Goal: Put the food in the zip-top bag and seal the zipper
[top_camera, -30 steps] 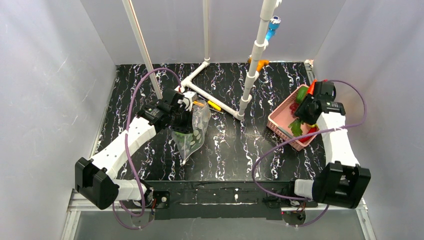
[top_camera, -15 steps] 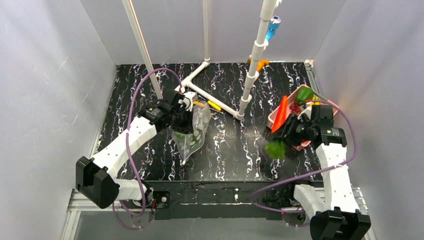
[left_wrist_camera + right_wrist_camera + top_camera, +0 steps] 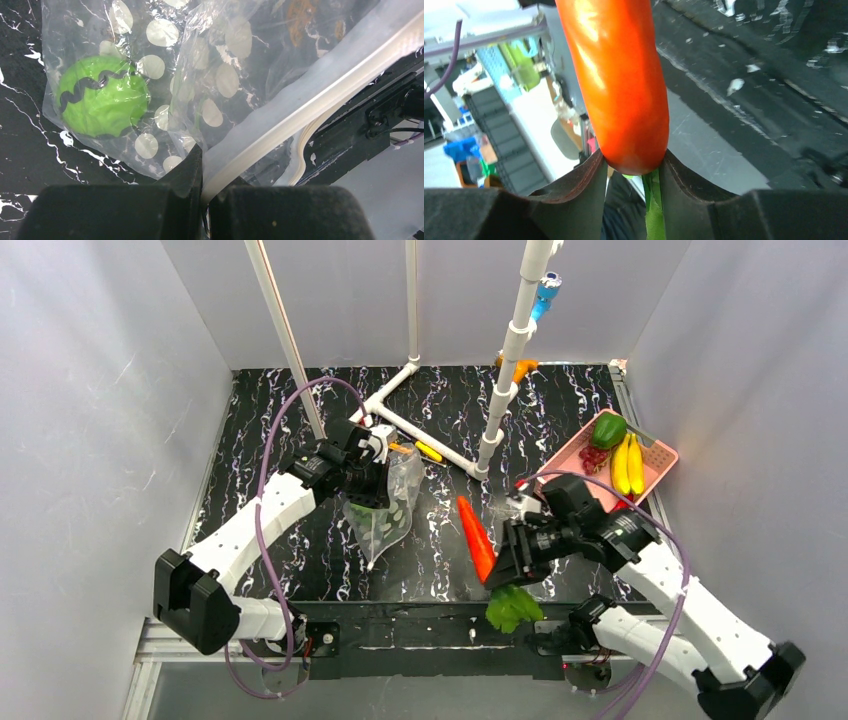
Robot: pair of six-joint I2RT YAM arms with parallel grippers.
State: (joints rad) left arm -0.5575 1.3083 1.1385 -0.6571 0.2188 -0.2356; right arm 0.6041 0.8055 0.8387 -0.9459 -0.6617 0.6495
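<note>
Within the last second the right arm has swung away from the pink basket [image 3: 668, 454] at the table's 3 o'clock edge. It has carried a long orange carrot [image 3: 474, 532] out to the near side, at about 5 o'clock from the table's centre. The pick therefore looks done and the transfer is under way. The bananas [image 3: 628, 466], the green round fruit [image 3: 608, 429] and the grapes [image 3: 593, 456] are still in the basket, so much loading seems left and sealing is far off.

The right gripper [image 3: 631, 167] is pinching the carrot at its thick stem end, with the tip pointing toward 11 o'clock in the top view. The arm stretches low from its base toward 10 o'clock.

The zip-top bag [image 3: 388, 508] hangs at 9 o'clock from the carrot, near it but apart, with one green ball [image 3: 102, 96] already inside. The left arm has not moved. Its elbow is bent and the left gripper [image 3: 202, 192] is pressed together on the zipper [image 3: 310, 109] strip, holding the bag's mouth up. Whether the mouth gapes wide enough for the carrot cannot be told.
</note>
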